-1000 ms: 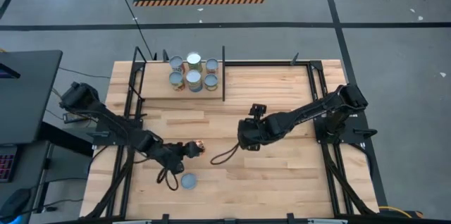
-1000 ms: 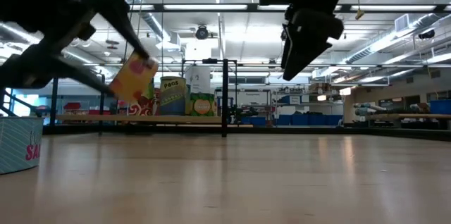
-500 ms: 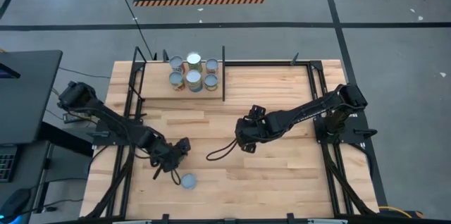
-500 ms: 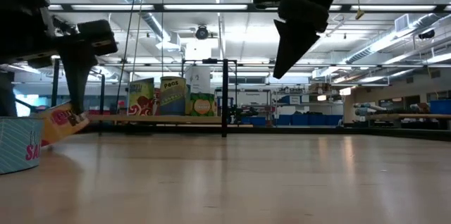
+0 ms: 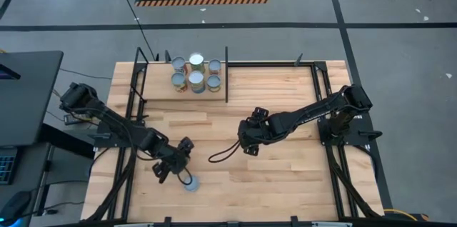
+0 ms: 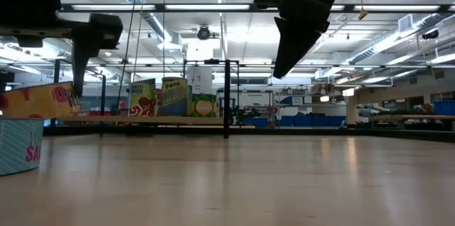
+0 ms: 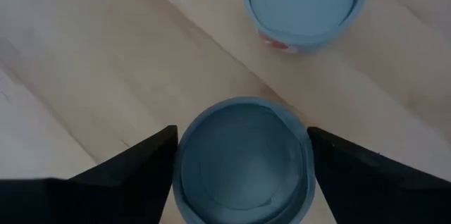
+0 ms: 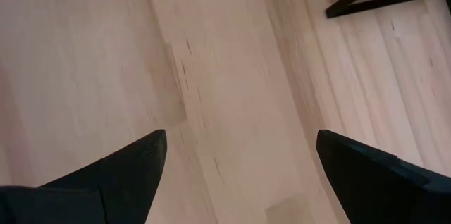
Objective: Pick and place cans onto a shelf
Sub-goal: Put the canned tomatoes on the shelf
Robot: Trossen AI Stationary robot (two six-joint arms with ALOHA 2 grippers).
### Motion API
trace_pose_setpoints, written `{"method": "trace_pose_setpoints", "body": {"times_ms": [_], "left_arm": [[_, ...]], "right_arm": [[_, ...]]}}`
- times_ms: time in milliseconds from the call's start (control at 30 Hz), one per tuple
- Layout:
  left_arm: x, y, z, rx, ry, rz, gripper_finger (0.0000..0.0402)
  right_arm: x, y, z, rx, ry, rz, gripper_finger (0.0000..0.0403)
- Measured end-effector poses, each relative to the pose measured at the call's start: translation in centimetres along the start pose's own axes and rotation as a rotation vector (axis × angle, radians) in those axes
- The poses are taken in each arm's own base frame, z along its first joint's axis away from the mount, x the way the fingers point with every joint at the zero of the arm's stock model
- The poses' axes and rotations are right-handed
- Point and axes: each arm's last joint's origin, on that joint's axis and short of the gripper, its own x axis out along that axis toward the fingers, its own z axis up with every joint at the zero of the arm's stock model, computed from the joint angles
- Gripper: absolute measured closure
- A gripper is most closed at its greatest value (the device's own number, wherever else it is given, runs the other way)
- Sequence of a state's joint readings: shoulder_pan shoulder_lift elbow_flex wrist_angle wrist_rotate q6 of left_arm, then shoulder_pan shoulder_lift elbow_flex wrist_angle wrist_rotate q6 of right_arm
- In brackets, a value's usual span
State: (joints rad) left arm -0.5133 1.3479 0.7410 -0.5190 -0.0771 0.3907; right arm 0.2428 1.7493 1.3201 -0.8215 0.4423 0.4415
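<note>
On a pale plank table [image 5: 285, 177], six cans [image 5: 196, 73] with round silvery tops stand clustered on the small wood shelf [image 5: 161, 84] at the table's 11 o'clock, ringed by thin black posts. From table height their labels show as red, yellow and green, a black post [image 6: 227, 98] standing just at their 3 o'clock.

Down at the table's 7 o'clock the left gripper [image 5: 180, 164] hangs over a can [image 7: 243, 162], its dark fingers [image 7: 134, 175] spread to either side of the smooth bluish lid; whether they touch it cannot be told. From table height this tin [image 6: 37, 103] shows a yellow and red label and sits tilted under the gripper. A second can [image 5: 191, 183], blue-walled, stands just at its 5 o'clock.

The right gripper [image 5: 246, 138] hovers near the table's centre, fingers [image 8: 127, 171] wide apart over bare grained wood, a black cable [image 5: 223, 154] looping below it.
</note>
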Motion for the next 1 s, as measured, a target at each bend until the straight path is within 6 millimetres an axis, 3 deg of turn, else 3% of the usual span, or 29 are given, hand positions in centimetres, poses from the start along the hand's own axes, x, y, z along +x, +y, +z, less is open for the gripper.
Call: {"method": "trace_pose_setpoints", "body": {"times_ms": [333, 733, 1000], "left_arm": [[1.7, -0.5, 0.0, -0.168, 0.037, -0.124, 0.0088], [2.0, -1.1, 0.2, -0.122, 0.040, -0.135, 0.0108], [2.1, -1.1, 0.3, -0.222, 0.042, -0.124, 0.0076]], "right_arm": [[-0.1, 0.3, -0.1, -0.001, 0.010, 0.029, 0.0029], [-0.1, 0.3, -0.1, -0.002, 0.010, 0.029, 0.0029], [-0.1, 0.3, -0.1, 0.001, 0.014, 0.047, 0.0029]]}}
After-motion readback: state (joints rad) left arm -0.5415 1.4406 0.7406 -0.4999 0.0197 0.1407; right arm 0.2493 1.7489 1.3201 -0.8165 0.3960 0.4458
